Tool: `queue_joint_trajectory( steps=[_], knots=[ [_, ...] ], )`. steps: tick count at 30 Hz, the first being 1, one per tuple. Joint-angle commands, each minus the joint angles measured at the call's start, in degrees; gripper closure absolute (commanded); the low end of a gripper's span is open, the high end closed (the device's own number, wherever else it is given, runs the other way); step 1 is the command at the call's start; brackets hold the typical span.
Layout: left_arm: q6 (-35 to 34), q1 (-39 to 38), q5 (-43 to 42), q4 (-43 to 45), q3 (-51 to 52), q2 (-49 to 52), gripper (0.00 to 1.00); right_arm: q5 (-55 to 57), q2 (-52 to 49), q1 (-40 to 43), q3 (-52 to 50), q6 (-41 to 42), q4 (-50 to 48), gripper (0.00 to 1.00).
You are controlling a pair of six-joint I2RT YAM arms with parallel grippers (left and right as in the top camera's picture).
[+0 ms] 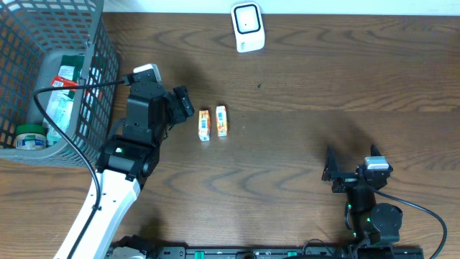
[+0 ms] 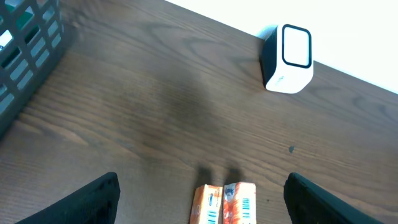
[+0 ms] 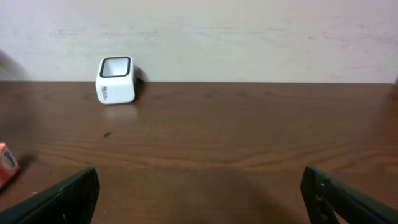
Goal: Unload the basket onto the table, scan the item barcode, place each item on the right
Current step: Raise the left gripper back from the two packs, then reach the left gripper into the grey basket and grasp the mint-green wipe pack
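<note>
Overhead, the dark wooden table (image 1: 323,79) takes up nearly the whole picture. A grey mesh basket (image 1: 97,65) stands off to the left of the left gripper (image 1: 188,103), as its wrist camera sees it, with several packaged goods inside (their labels are too small to read). The left gripper's jaws are spread wide, with nothing between them and nothing touching them. The right gripper (image 1: 351,152) is raised well above the near side of the table, well apart from everything else. Its jaws also stand fully apart and hold nothing.

A white scanner (image 1: 247,26) with a dark window stands at the far edge of the table. It is well ahead of the left gripper and to its right, and far ahead of the right gripper and to its left.

Two orange-and-white packets (image 1: 204,124) (image 1: 221,120) lie flat on the table close side by side, just ahead of the left gripper and in line with the gap between its fingers (neither finger touches them). The left wrist view shows a printed barcode facing up on each. One packet just shows at the left edge of the right wrist view, far to that gripper's left.
</note>
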State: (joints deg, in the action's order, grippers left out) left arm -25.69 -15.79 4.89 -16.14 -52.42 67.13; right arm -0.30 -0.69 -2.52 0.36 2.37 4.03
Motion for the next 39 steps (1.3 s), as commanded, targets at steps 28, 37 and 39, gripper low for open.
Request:
queue_joint_trajectory(
  steps=[28, 37, 39],
  knots=[
    [10.9, 6.9, 0.9, -44.4, -46.2, 7.8, 0.15, 0.0, 0.3, 0.2, 0.0, -0.3, 0.2, 0.01],
    [10.6, 28.3, 0.7, -51.6, -67.5, 19.9, 0.15, 0.0, 0.3, 0.2, 0.0, -0.3, 0.2, 0.01],
    [10.4, 32.3, 0.7, -51.0, -67.5, 22.3, 0.15, 0.0, 0.3, 0.2, 0.0, -0.3, 0.2, 0.01]
  ],
)
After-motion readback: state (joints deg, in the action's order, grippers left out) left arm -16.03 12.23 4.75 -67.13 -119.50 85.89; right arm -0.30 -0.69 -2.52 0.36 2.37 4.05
